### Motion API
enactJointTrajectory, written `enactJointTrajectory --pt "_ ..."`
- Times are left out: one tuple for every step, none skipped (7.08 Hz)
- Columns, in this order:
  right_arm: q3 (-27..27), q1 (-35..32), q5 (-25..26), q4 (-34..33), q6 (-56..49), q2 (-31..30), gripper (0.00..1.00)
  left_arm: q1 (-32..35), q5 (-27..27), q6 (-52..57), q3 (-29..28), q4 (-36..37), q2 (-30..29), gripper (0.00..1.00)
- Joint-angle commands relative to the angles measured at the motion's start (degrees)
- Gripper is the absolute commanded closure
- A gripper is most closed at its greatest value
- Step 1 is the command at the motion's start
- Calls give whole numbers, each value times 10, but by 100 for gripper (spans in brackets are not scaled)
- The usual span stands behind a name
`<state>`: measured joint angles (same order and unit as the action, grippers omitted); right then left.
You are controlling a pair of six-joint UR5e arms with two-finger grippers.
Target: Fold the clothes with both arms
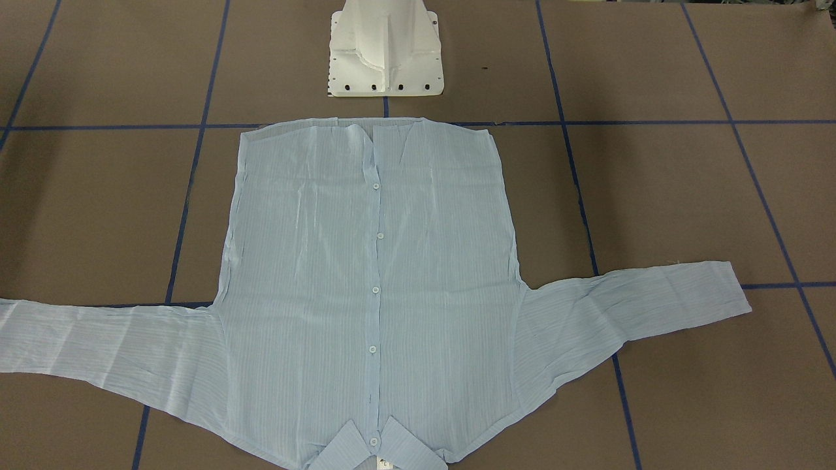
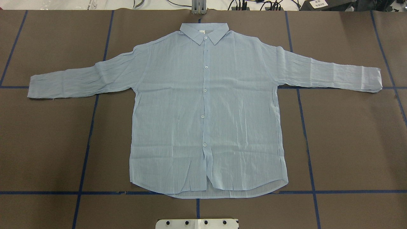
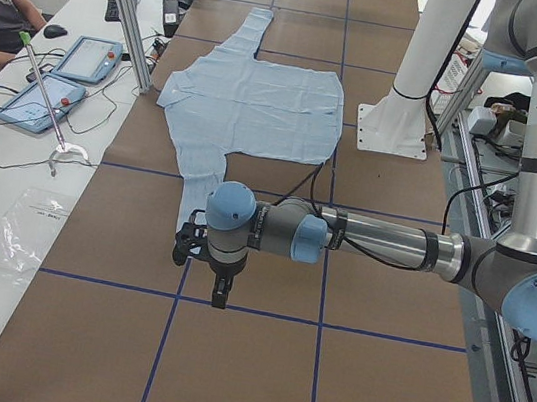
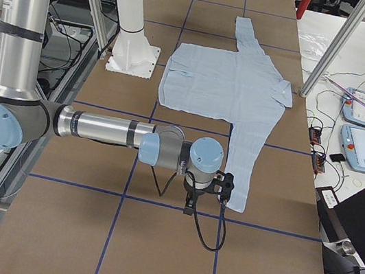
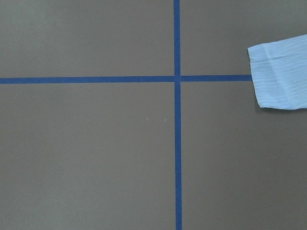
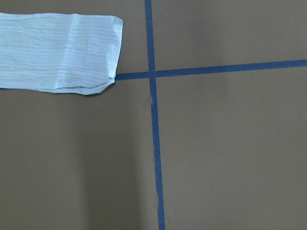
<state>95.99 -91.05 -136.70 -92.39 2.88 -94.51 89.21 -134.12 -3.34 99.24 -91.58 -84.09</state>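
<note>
Shirt: the pale-blue shirt (image 2: 206, 111) lies flat on the brown table (image 2: 349, 143), front up and buttoned, with both sleeves spread wide.
Collar: the collar (image 2: 205, 31) is at the far side of the table, and the hem (image 2: 203, 194) is near my white pedestal (image 1: 385, 52).
Left gripper: my left gripper (image 3: 219, 293) points down over bare table, just off the end of the left sleeve. Only the side camera shows it, so I cannot tell whether its fingers are apart or together.
Right gripper: my right gripper (image 4: 189, 204) points down beside the end of the right sleeve. Again I cannot tell how its fingers stand.
Left cuff: the left cuff (image 5: 283, 76) shows at the right edge of my left wrist camera, lying over a blue tape line (image 5: 177, 143).
Right cuff: the right cuff (image 6: 72, 52) shows at the upper left of my right wrist camera, its corner touching the tape.
</note>
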Motion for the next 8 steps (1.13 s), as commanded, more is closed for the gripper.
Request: enactJointTrajectory --pt "1 0 0 0 -2 0 0 0 0 0 1 0 0 0" --pt "3 0 0 0 5 1 0 0 0 0 2 -1 1 0" --pt "0 0 0 0 5 2 0 0 0 -1 2 -9 -5 0" --pt "0 0 0 0 6 2 0 0 1 -1 1 -58 -10 0" --pt "-5 0 -1 23 5 10 0 0 2 -1 -4 -112 -9 0" --pt "-4 2 -3 53 8 11 0 0 1 -4 -13 -142 -12 0" --pt "-11 25 1 87 8 19 0 -1 1 -4 -28 -182 -19 0" --pt "-55 32 -1 165 20 32 0 -1 0 -4 -46 -209 -19 0"
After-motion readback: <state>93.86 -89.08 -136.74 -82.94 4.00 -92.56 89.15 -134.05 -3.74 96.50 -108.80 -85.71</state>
